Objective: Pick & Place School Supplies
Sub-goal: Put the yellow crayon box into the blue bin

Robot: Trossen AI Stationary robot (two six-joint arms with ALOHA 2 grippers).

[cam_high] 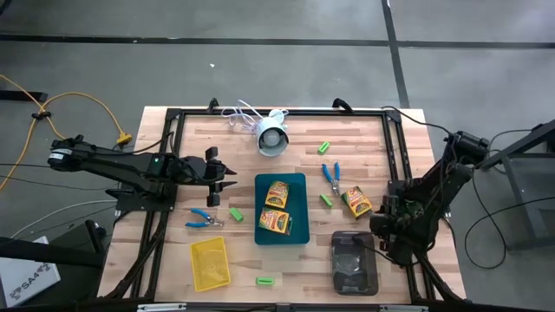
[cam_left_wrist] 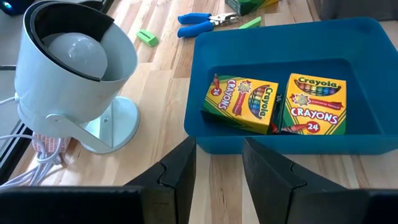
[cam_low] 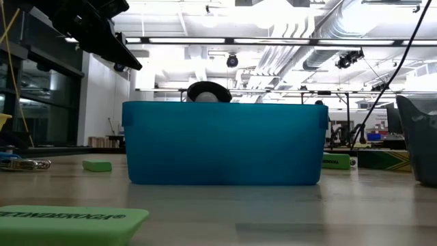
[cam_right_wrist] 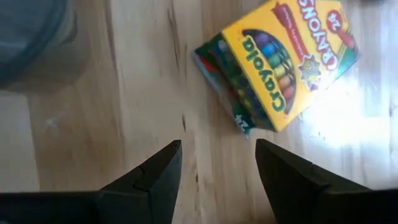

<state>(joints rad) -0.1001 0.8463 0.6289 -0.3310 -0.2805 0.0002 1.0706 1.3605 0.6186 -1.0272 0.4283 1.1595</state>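
The right gripper (cam_right_wrist: 217, 168) hovers with its fingers about half open and empty over bare wood, and a loose crayon box (cam_right_wrist: 277, 62) lies just ahead of the fingertips, skewed to their line. The step in hand looks like picking up that box. To do it well, the wrist should turn until the fingers face the box's 2 long edges, then descend with 1 finger on each side, since a diagonal closure would likely spin it away.

The left gripper (cam_left_wrist: 217, 165) hangs empty, fingers moderately apart, just short of the teal tray (cam_left_wrist: 205, 134), where 2 crayon boxes (cam_left_wrist: 242, 102) already lie. Beyond its fingers, past the tray, are blue-handled pliers (cam_left_wrist: 202, 22) and a green eraser (cam_left_wrist: 147, 37), though their far ends are hard to make out.
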